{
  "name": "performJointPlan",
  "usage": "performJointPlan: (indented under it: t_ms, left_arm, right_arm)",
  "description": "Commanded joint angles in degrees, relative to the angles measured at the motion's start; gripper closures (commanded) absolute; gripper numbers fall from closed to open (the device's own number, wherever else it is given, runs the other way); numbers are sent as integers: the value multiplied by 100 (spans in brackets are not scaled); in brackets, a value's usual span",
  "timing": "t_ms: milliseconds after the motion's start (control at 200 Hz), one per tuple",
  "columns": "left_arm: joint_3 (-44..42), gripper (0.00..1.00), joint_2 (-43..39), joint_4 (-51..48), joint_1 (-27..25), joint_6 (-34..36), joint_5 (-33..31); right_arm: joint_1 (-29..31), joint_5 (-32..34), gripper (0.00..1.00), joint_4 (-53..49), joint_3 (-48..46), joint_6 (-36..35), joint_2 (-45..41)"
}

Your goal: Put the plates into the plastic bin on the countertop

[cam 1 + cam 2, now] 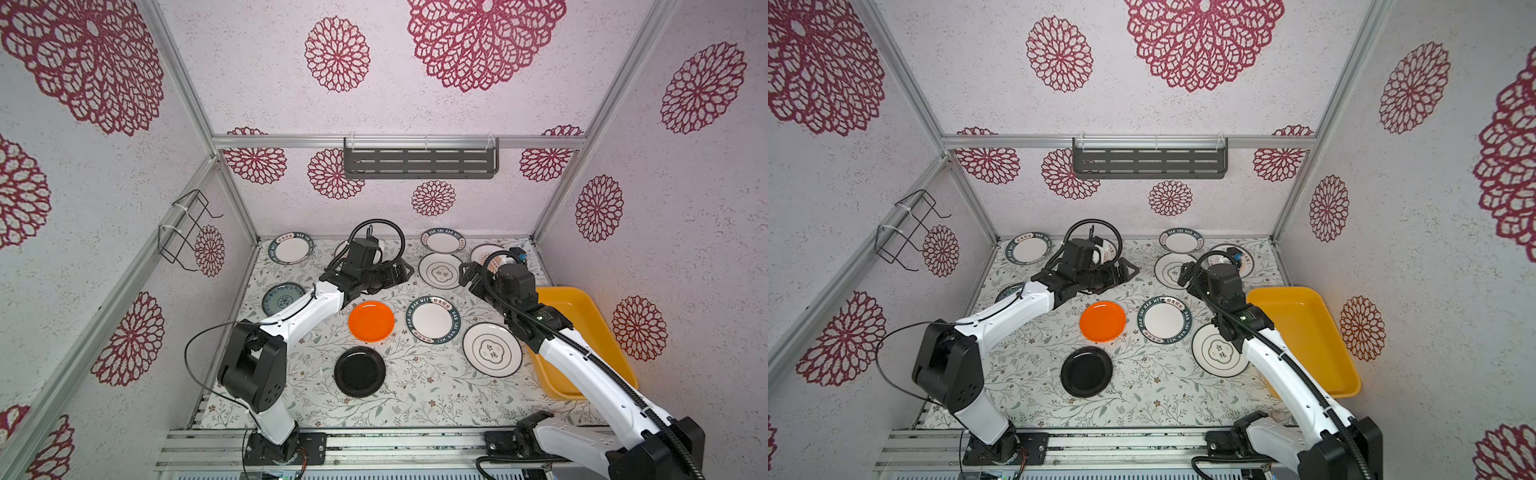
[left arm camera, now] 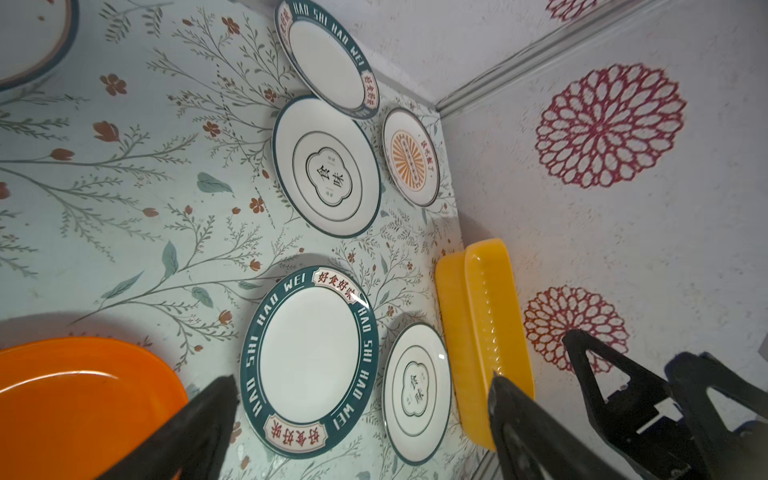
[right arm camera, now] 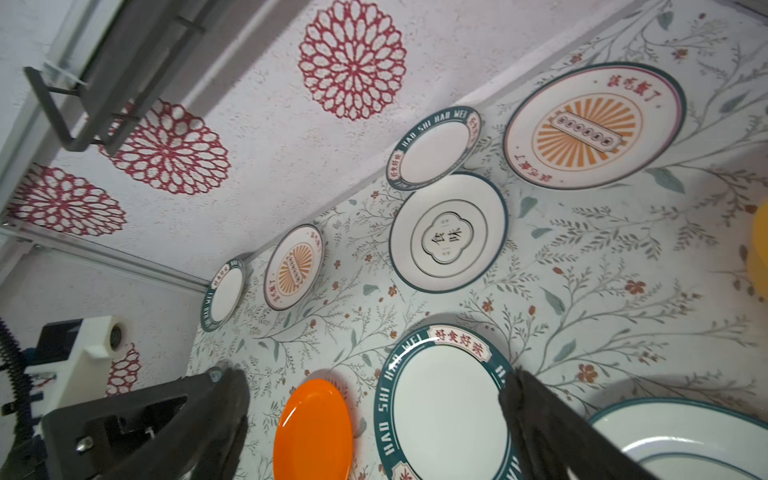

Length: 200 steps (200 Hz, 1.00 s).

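Both arms extended forward; left pincer (image 2: 363, 384) jaws spread wide, right pincer (image 3: 376, 376) jaws spread wide.

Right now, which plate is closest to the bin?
The white plate with black characters, front right, beside the yellow bin's long side; its twin sits farther back.

The shallow yellow-orange plastic bin (image 1: 582, 307) sits at the vine-printed white countertop's (image 1: 415, 399) right edge (the right arm (image 1: 573, 357) crosses over it); a plain orange round plate (image 1: 371, 321) lies mid-counter.
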Motion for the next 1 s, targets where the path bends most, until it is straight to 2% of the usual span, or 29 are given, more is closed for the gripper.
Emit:
performJointPlan:
  t_ms: [0,265,425,525,645,776,996]
  left_arm:
    - [385,3,275,-659,6,809,415]
    - [401,3,678,-499,-9,1023,544]
    - [410,3,933,-145,-65,941,464]
    - [525,3,1151,72,-72,867,448]
    - [886,3,1630,235,-66,844,350]
    - [1315,3,1980,198,-48,843,361]
    - [1309,3,1854,217,32,755,316]
  right_arm:
    - [14,343,1,-236,-25,272,-161]
    - [-29,674,1,-702,-153,126,-470]
    - [-152,413,1,-467,-367,-55,-567]
    - [-366,-87,1,78,-482,-181,-469]
    - [-673,-572,1,791,-577,-174,-95]
    - [-1088,-1238,1,1339,-558,233,602]
    - [-1544,-1850,2,1952,-293,378,1913]
